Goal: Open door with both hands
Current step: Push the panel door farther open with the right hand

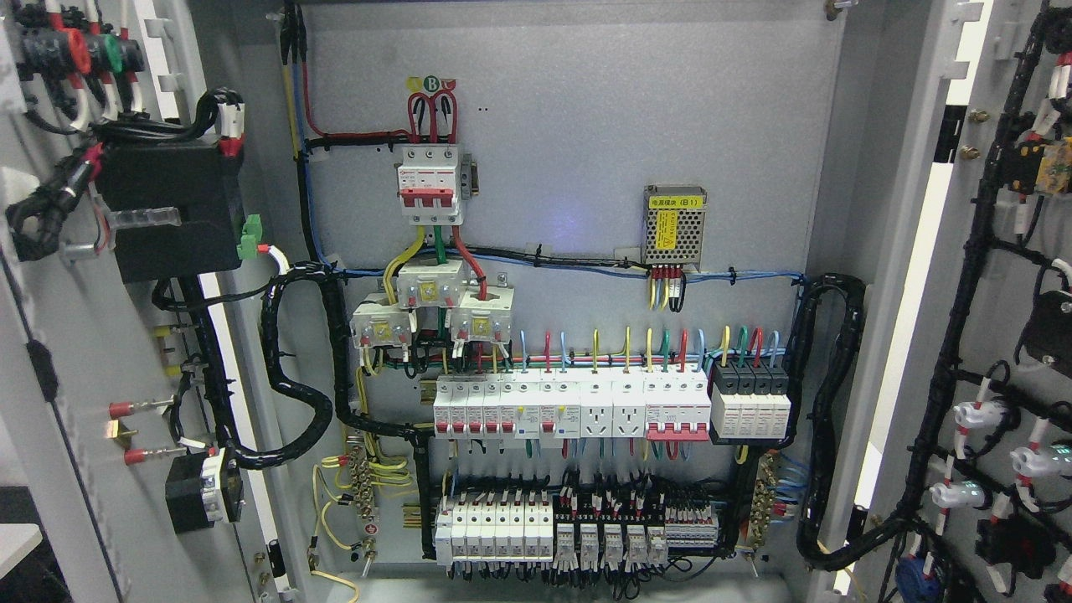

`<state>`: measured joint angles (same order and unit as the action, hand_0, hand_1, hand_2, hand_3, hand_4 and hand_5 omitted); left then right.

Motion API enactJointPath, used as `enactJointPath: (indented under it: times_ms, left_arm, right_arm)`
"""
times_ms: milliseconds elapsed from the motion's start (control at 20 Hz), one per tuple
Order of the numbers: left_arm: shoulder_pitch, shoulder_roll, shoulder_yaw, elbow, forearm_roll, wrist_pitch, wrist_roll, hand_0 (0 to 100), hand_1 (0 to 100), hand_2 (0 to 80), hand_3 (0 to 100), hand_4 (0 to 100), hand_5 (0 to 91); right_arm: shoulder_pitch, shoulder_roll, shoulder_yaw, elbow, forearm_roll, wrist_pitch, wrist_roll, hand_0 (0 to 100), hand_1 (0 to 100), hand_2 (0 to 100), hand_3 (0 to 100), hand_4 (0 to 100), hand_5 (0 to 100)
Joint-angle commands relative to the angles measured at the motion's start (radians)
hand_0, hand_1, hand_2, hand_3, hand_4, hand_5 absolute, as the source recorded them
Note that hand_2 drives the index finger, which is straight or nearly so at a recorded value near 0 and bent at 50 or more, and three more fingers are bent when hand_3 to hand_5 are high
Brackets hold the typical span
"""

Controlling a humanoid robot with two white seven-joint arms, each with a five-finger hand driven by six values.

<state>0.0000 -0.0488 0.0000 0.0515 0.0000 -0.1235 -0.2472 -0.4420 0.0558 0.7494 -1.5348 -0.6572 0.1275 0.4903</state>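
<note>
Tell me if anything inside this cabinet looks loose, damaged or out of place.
Nothing stands out. Both doors are swung open, the breakers sit in even rows, and the wiring is bundled.

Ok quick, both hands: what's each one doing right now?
Left hand: not in view.
Right hand: not in view.
Only the cabinet interior shows, with the left door and right door swung open.

White breaker rows [536,410], a three-pole breaker [429,184], a mesh power supply [674,228], black cable looms [310,394].
</note>
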Motion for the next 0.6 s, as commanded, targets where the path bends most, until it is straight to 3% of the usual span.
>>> enactJointPath:
  times_ms: [0, 150, 351, 551]
  left_arm:
    - [0.023, -0.003, -0.009, -0.053, 0.011, -0.005, 0.0, 0, 0, 0.0, 0, 3, 0.0]
    - [0.16, -0.006, -0.055, -0.331, -0.023, -0.005, 0.002, 0, 0, 0.0, 0, 3, 0.0]
    - [0.333, 0.032, -0.176, -0.756, -0.031, -0.008, 0.002, 0, 0, 0.0, 0, 3, 0.0]
    - [0.431, 0.101, -0.273, -1.072, -0.029, -0.05, 0.0, 0, 0, 0.0, 0, 3, 0.0]
  right_arm:
    - [0.032, -0.034, -0.091, 0.012, -0.008, -0.002, -0.071, 11, 0, 0, 0, 0, 0]
    - [0.072, -0.057, -0.11, 0.004, -0.01, -0.017, -0.117, 11, 0, 0, 0, 0, 0]
    - [0.118, -0.088, -0.134, -0.047, -0.009, -0.043, -0.131, 11, 0, 0, 0, 0, 0]
    - [0.181, -0.145, -0.157, -0.088, -0.005, -0.11, -0.234, 11, 0, 0, 0, 0, 0]
